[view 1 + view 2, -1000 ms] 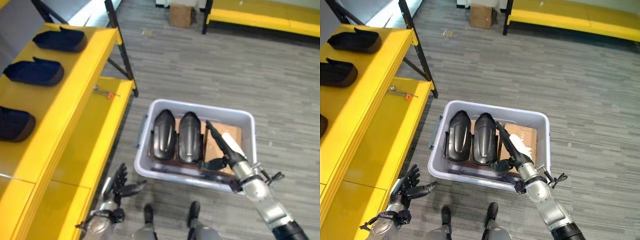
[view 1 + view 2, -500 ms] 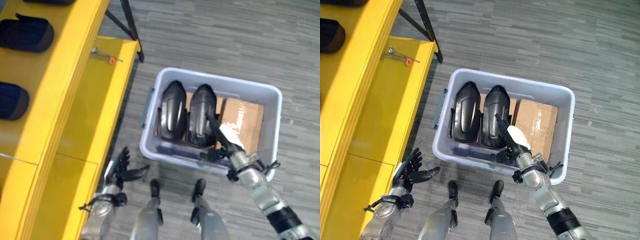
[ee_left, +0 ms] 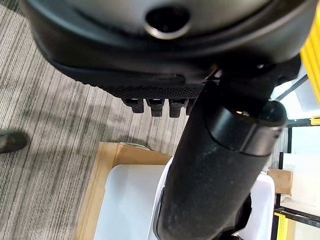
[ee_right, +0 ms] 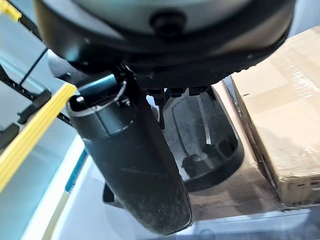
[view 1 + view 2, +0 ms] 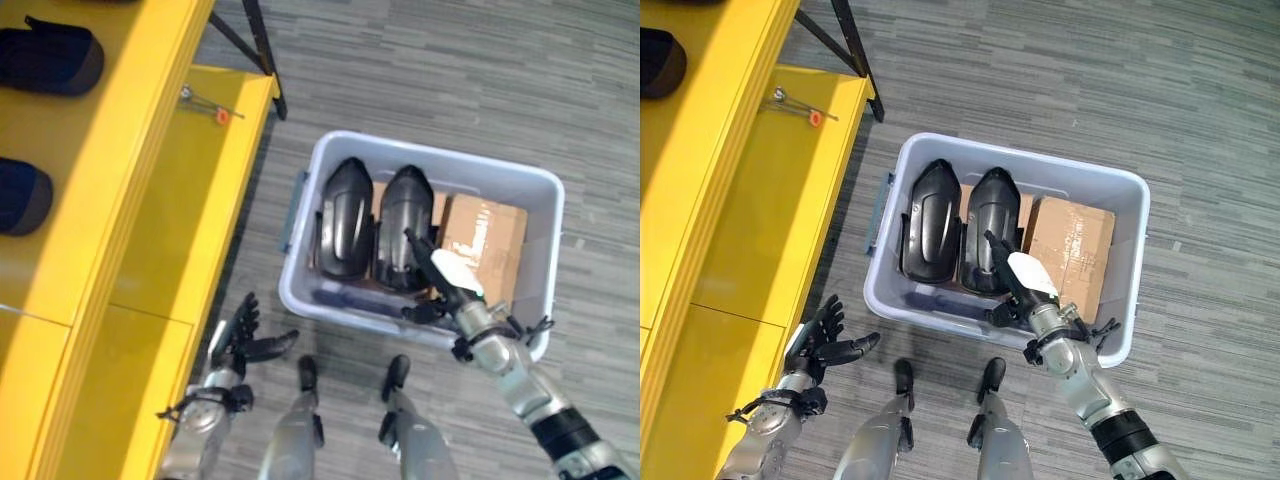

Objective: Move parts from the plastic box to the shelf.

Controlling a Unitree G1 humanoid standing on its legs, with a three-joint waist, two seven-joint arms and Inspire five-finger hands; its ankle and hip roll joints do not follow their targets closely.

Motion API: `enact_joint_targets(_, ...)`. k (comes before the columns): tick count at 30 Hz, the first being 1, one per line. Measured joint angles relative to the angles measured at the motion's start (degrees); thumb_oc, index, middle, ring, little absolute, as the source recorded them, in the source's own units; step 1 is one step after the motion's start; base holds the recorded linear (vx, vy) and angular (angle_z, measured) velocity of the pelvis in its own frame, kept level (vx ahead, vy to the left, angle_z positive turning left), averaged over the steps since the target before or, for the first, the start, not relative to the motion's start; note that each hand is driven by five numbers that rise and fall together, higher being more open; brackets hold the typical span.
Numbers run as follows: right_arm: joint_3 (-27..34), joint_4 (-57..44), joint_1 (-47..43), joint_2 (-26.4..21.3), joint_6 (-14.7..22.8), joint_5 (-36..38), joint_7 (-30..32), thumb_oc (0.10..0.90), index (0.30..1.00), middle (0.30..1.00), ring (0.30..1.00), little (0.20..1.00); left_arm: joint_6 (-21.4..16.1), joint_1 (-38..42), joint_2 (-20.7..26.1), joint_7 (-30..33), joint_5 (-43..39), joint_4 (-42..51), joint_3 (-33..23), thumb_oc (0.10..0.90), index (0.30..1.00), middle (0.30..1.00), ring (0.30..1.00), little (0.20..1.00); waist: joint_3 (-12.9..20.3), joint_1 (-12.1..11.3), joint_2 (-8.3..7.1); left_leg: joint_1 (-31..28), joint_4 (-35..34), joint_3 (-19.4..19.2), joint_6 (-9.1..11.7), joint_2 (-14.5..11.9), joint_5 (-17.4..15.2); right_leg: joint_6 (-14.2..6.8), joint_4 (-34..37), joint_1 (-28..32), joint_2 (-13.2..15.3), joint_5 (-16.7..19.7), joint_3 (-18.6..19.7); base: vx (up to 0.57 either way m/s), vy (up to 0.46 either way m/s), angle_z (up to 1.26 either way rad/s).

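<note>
A yellow shelf (image 5: 120,200) runs along the outer side of the left hand, its upper level already carrying dark moulded parts (image 5: 50,58), likely the ones moved so far. On its lower level, well ahead of the left hand, lies a small tool with an orange tip (image 5: 205,105).

A pale grey plastic box (image 5: 1120,200) sits on the grey floor directly ahead of the right hand. Inside it, two black moulded parts (image 5: 958,233) stand side by side, touching, just ahead of the right hand's fingertips. Next to them, on the side away from the shelf, lies a brown cardboard box (image 5: 1072,248) wrapped in clear film; any print on it is too small to read.

The right hand (image 5: 1025,287) reaches over the box's near rim, fingers straight and extended toward the nearer black part, holding nothing; this looks like an approach to pick it up.

The left hand (image 5: 822,343) hangs low between shelf and box, fingers spread and relaxed, empty, seemingly waiting.
</note>
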State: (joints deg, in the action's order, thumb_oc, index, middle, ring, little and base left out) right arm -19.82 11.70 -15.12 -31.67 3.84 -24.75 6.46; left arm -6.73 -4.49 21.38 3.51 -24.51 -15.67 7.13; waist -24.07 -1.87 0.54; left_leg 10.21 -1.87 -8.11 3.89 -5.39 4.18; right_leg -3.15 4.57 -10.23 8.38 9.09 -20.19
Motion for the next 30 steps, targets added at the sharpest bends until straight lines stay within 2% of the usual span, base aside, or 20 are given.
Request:
enact_joint_targets(9,-0.8,1.7,-3.4,-0.3,-0.4,-2.2,0.6,0.900,1.000,1.000,1.000,1.000,0.0,0.6,0.3,0.1,0.0,0.0,0.0,0.900,1.000,1.000,1.000,1.000,-2.3,-0.1,0.42,1.9,1.4,0.6,-0.1,0.0,0.0,0.1,-0.5,-1.1,0.1,0.1,-0.4,0.00,-0.005,0.02)
enact_joint_targets(23,-2.4,7.7,-6.6,-0.1,-1.8,-2.4,2.9,0.900,1.000,1.000,1.000,1.000,-0.3,1.9,0.4,0.9,-0.1,0.0,2.1,0.900,1.000,1.000,1.000,1.000,-2.9,-1.5,1.29,4.6,2.6,1.3,-0.1,0.1,0.0,0.4,-0.8,-3.1,0.3,0.4,-0.9,0.00,0.000,0.01)
enact_joint_targets(30,-2.5,9.6,-8.5,0.8,-3.0,-3.7,5.6,0.900,1.000,1.000,1.000,1.000,-0.7,2.2,0.4,1.2,-2.1,-0.1,2.4,0.900,1.000,1.000,1.000,1.000,-4.0,-1.6,2.45,4.8,2.6,1.3,-0.3,0.4,0.1,0.5,-1.0,-3.4,0.6,0.6,-0.9,0.00,0.000,0.00)
